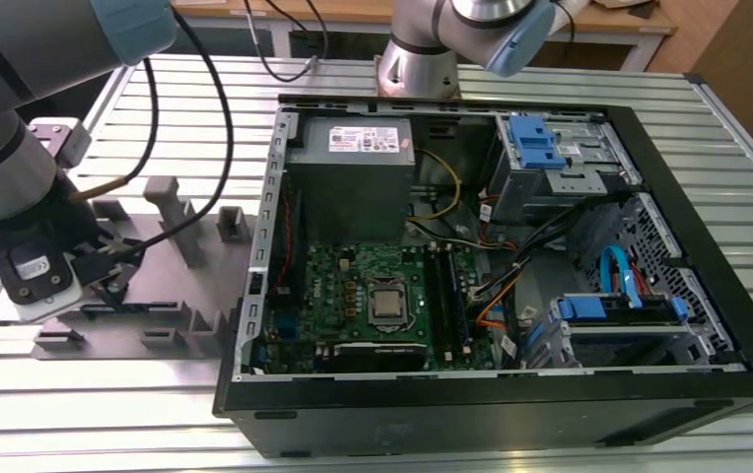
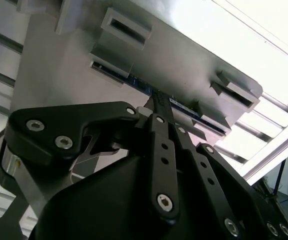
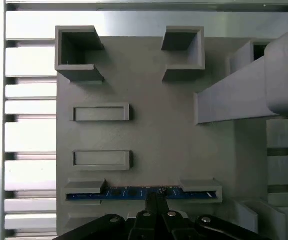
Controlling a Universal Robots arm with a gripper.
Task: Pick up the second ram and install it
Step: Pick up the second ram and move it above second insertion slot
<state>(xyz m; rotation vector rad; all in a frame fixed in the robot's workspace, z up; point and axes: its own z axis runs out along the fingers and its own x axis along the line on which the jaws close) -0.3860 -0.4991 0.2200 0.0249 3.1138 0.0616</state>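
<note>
Slatted alu table (image 3: 29,135) w/ grey fixture plate (image 3: 149,135), fingers (image 3: 155,200) shut, empty, at second ram (image 3: 129,192) mid-length.

Dark blue second ram (image 3: 134,192), grey fixture plate (image 3: 154,140), black gripper (image 3: 155,199), silver slatted table (image 3: 29,137)

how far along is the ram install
Early. The gripper is down at the ram stick, which sits in its grey fixture beside the computer case. Not yet lifted, nor seated in a motherboard slot.
</note>
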